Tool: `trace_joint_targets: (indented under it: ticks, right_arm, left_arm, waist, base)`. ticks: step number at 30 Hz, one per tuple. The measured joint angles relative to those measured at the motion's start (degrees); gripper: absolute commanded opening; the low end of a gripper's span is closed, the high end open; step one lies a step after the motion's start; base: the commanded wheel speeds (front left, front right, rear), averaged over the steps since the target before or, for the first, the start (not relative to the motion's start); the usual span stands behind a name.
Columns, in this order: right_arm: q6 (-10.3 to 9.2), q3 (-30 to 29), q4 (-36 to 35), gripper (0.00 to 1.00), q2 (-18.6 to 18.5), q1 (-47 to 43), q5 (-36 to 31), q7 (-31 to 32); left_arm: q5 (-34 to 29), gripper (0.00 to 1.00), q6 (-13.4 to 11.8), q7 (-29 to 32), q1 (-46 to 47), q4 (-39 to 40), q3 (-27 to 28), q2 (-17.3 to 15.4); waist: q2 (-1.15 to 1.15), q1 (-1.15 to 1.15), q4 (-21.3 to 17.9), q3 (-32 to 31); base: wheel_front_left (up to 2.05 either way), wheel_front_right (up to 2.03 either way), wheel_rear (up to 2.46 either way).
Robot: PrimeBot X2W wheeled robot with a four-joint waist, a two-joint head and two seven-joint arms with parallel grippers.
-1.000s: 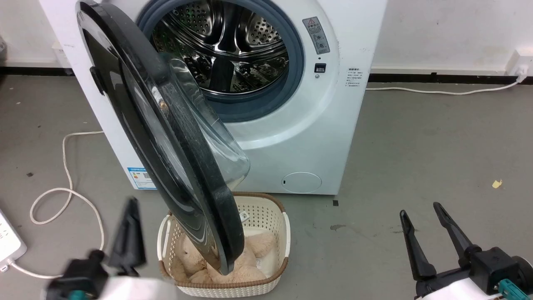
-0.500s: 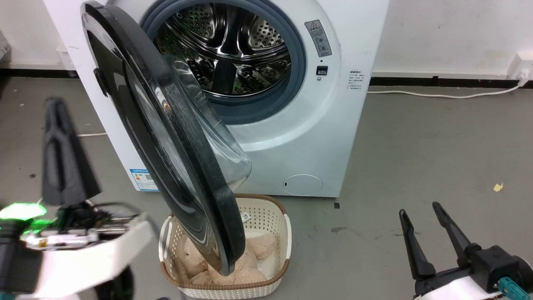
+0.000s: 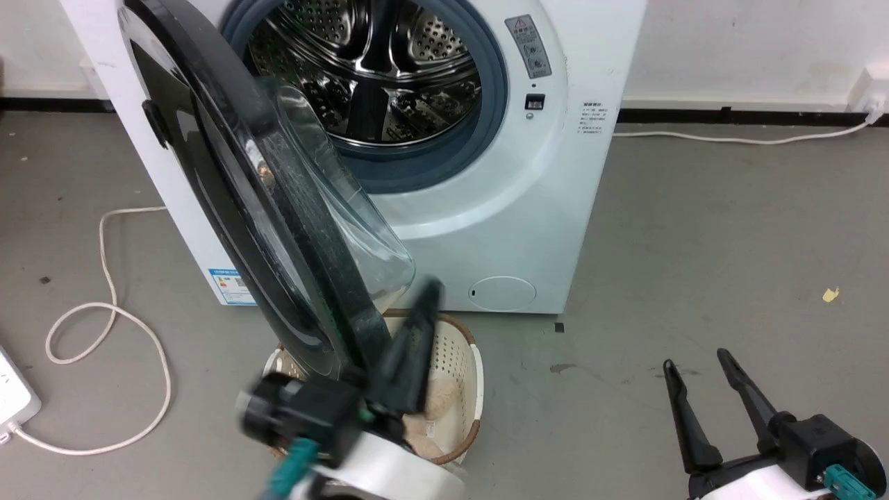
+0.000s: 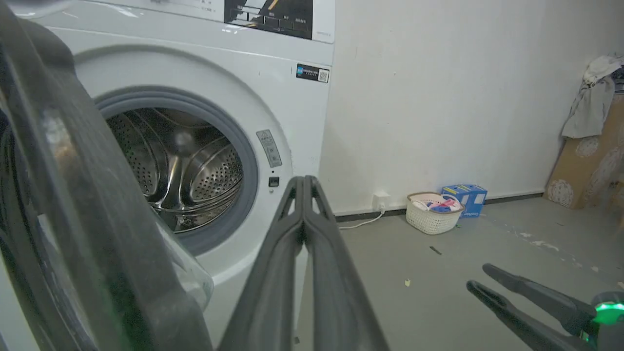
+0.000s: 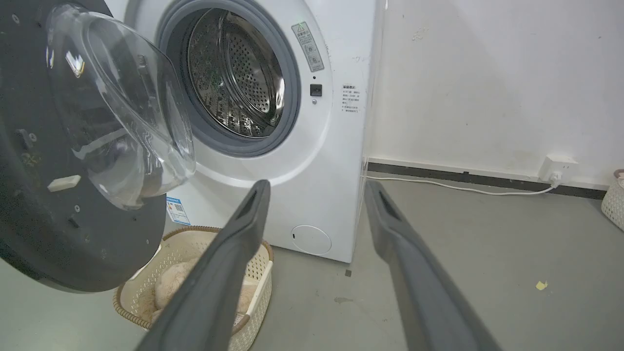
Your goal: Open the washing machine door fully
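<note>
The washing machine door (image 3: pixel 229 173) is a glossy black disc standing partly open, hinged on the left, its edge turned toward me. Its clear glass bowl (image 3: pixel 347 229) bulges toward the drum opening. My left gripper (image 3: pixel 430 288) is shut on nothing and blurred, low beside the inner side of the door's lower rim; I cannot tell if it touches. In the left wrist view the shut left gripper (image 4: pixel 303 180) points at the machine front, with the door (image 4: pixel 73 195) close on the left. My right gripper (image 3: pixel 694 359) is open, low right and far from the door (image 5: pixel 48 170).
A cream basket (image 3: pixel 465 361) with a beige plush toy sits on the floor under the door. The steel drum (image 3: pixel 375 76) is exposed. A white cable (image 3: pixel 104 312) loops left of the machine, by a power strip (image 3: pixel 10 403). Bare grey floor lies to the right.
My left arm has swung from the left, outer side of the door across to its inner side by the lower rim. The door's angle looks the same. The right gripper has stayed.
</note>
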State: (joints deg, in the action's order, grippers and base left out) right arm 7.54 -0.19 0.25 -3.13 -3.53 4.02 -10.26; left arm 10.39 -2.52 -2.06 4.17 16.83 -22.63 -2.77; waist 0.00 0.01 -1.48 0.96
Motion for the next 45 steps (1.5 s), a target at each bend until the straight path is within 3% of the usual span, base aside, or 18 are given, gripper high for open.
trace_joint_targets:
  ticks: [4,10,20,34,39,45]
  right_arm:
    - [0.00,0.31,0.27,1.00,0.00,0.08,0.02,-0.24]
    - [0.00,0.09,0.96,1.00,0.01,0.84,0.25,-0.77]
    - [0.00,-0.11,2.13,1.00,0.02,0.80,0.62,-0.97]
    - [0.00,0.35,2.92,1.00,0.08,0.47,0.64,-0.35]
    - [0.00,1.43,3.04,1.00,0.09,0.55,0.62,0.30]
    - [0.00,2.38,2.58,1.00,0.11,0.83,-0.12,1.49]
  left_arm:
    - [0.41,0.00,-0.49,0.82,-0.81,-4.82,-2.16,0.02]
    - [1.09,0.00,-3.74,1.49,-1.03,-13.95,-0.52,-0.08]
    - [3.39,0.00,-3.23,0.20,-1.07,-19.06,0.96,-0.65]
    - [3.92,0.00,-4.63,-1.10,-4.52,-18.45,1.83,-2.14]
    - [5.48,0.00,-6.15,-1.51,-4.43,-18.09,5.93,-4.00]
    - [6.86,0.00,-6.41,-0.48,-1.98,-19.76,9.72,-6.90]
  waist:
    - [0.00,0.00,-0.17,0.76]
    - [0.00,0.00,-0.15,2.17]
    - [0.00,0.00,3.20,1.95]
    - [0.00,-0.01,16.43,0.73]
    - [0.00,-0.01,22.50,0.86]
    - [0.00,0.00,24.71,3.07]
  base:
    - [0.00,0.00,0.00]
    - [0.00,0.00,0.00]
    - [0.00,0.00,0.00]
    - [0.00,0.00,0.00]
    - [0.00,0.00,0.00]
    - [0.00,0.00,0.00]
